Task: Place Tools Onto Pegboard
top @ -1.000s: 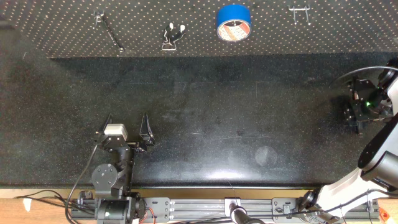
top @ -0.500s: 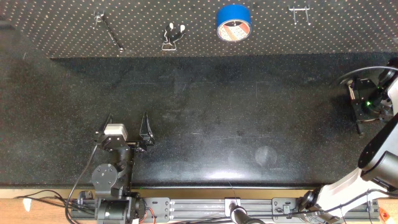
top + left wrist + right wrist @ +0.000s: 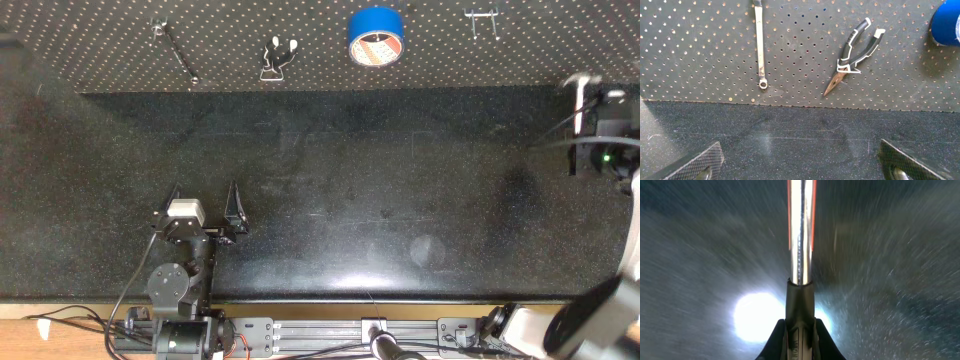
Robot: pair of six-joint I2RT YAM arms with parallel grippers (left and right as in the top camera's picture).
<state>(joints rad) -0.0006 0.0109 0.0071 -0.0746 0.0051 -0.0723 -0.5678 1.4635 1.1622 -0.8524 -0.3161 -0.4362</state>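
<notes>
The right claw (image 3: 800,332) is closing tight on a tool (image 3: 801,240) – a shiny metal shaft with red along its edges, running out of a dark collar that the two fingers are pinching. What kind of tool it is cannot be told: its far end is cut off in the wrist view. Seen from above, claw and tool are blurring into a smear at the far right edge of the table (image 3: 350,180), close to the pegboard (image 3: 700,50).

The left claw (image 3: 204,200) is resting low over the table near its own base, fingers spread wide and holding nothing. The pegboard is carrying a wrench (image 3: 760,45) hanging straight down, pliers (image 3: 852,57) hanging tilted, a roll of blue tape (image 3: 376,18) and a bare metal hook (image 3: 482,20) – the hook being nearest the right claw. Nothing is standing between them. The print inside the tape's core is too small to read.
</notes>
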